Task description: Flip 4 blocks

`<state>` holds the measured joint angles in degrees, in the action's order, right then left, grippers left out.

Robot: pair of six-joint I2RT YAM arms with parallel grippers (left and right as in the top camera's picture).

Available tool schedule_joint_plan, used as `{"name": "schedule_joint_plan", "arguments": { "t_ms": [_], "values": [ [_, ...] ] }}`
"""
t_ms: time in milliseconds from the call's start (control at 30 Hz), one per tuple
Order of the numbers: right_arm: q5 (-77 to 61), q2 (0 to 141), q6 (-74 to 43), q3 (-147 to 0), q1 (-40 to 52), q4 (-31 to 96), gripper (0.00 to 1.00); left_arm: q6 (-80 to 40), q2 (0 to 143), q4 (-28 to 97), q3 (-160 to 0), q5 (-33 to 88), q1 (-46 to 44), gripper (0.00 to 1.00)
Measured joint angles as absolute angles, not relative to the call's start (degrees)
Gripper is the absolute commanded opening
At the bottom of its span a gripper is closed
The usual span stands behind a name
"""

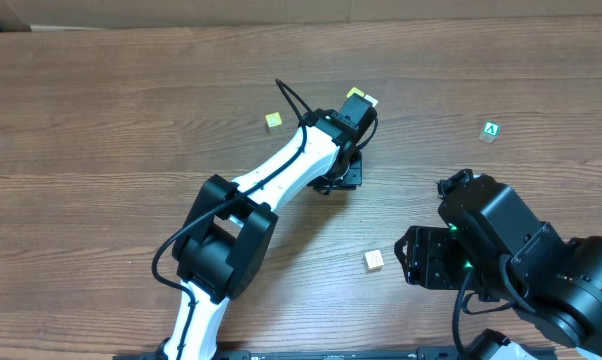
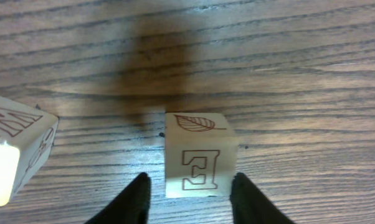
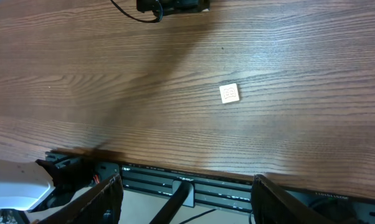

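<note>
While the left gripper [image 2: 190, 186] hangs low over the table [image 2: 287, 62], its two dark fingers [image 2: 134, 202] stand parted on either side of the E block [image 2: 200, 158]. The grip is loose, not clenched: a strip of wood grain shows between the left-hand finger and the cube, and the other finger sits right at its edge. The E block rests on the table. It is cream, with a red-outlined E on top and a leaf drawn on one side.

Left of the E block, and apart from it, lies a lettered block [image 2: 16, 146], turned at an angle, cream with a red-outlined letter on its side.

From above, the E block is hidden beneath the gripper. A yellow-faced block [image 1: 361, 97] shows just past the fingertips; whether it is the lettered block I cannot tell. Farther left of the E block sits a yellow-green block [image 1: 273, 120]. Well to its right lies the green A cube [image 1: 491, 130]. Well apart from the E block, toward the robot's base, lies a cream block [image 1: 374, 260]. The right gripper [image 3: 187, 199] is near that block, its fingers spread wide and grasping nothing.
</note>
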<state>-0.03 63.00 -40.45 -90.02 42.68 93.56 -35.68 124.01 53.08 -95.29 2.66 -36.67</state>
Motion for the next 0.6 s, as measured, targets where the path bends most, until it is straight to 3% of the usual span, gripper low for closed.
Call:
{"name": "schedule_joint_plan", "arguments": {
  "t_ms": [100,333,600],
  "values": [
    [-0.05,63.00,-40.45,-90.00,42.68,93.54,0.67,-35.20,124.01,52.69,-95.29,2.42,-36.67,0.13],
    [-0.05,63.00,-40.47,-90.02,42.68,93.56,0.67,-34.57,124.01,52.53,-95.74,2.31,-36.67,0.04],
    [-0.05,63.00,-40.47,-90.02,42.68,93.56,0.67,-34.06,124.01,61.60,-98.98,2.09,-35.83,0.04]
  ]
}}
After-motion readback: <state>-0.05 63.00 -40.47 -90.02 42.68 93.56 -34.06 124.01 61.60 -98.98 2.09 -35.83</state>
